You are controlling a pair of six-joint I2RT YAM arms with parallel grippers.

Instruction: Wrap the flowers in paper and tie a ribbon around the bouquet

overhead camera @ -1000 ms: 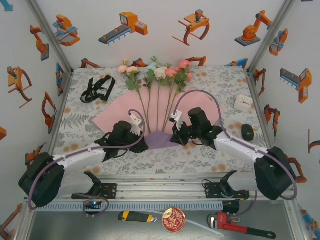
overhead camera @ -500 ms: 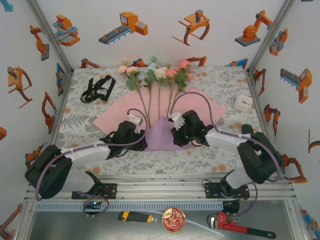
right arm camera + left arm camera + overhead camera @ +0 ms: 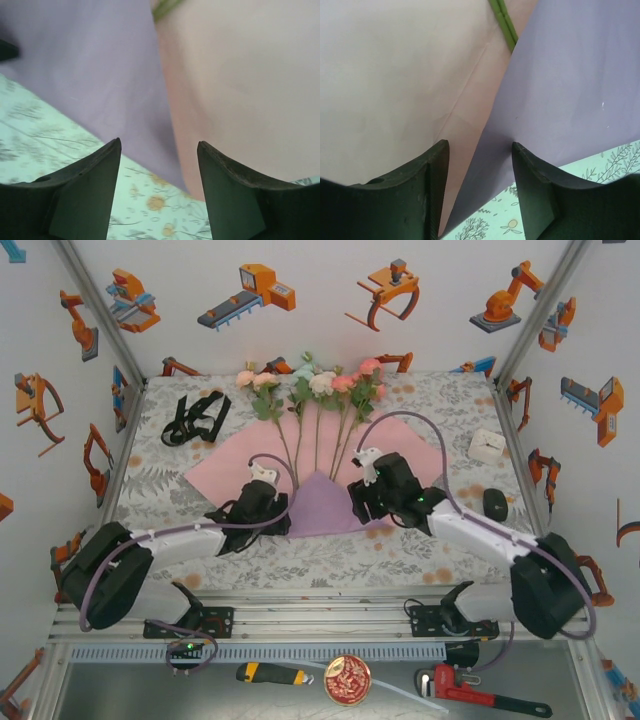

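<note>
The flowers (image 3: 312, 390) lie fanned on the paper (image 3: 225, 472), blooms at the far side and stems running toward me. The paper's pale pink face is up. Its near corner is folded over the stem ends as a purple flap (image 3: 320, 504). My left gripper (image 3: 283, 512) sits at the flap's left edge, open, with the purple-pink fold line (image 3: 485, 130) between its fingers and nothing held. A green stem (image 3: 504, 25) shows above it. At the flap's right edge my right gripper (image 3: 357, 504) also stands open and empty over the flap (image 3: 100, 65). The black ribbon (image 3: 195, 418) lies bunched at the far left.
A white box (image 3: 487, 446) and a dark rounded object (image 3: 495, 503) sit at the table's right side. Below the near rail lie a utility knife (image 3: 270, 673), a red tin (image 3: 347, 680) and a pipe wrench (image 3: 480, 692). Printed walls close in three sides.
The right gripper has gone from shut to open, the left has opened wider, and both have let go of the paper's near corner, which now lies folded up as a larger purple flap. The right arm has moved slightly to the right.
</note>
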